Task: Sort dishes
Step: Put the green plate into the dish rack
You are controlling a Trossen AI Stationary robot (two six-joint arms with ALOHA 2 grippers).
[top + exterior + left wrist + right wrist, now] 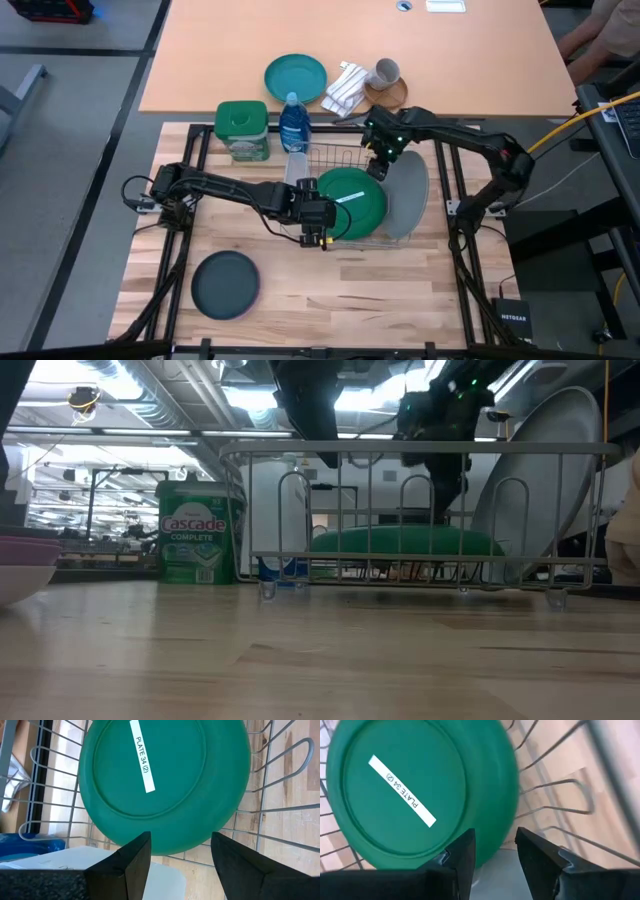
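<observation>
In rack (330,152): green plate (352,203) flat, underside up

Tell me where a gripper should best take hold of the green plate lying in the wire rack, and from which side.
Probably by the rim. The green plate lies upside down and flat in the wire rack, so only its edge offers a pinch. Its left edge, facing the open left gripper, looks freest; the light grey plate crowds the right.

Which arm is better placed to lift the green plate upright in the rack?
Probably the left: its open pincer sits at the green plate rim, which lies upside down in the rack. The right pincer hovers at the far rim.
</observation>
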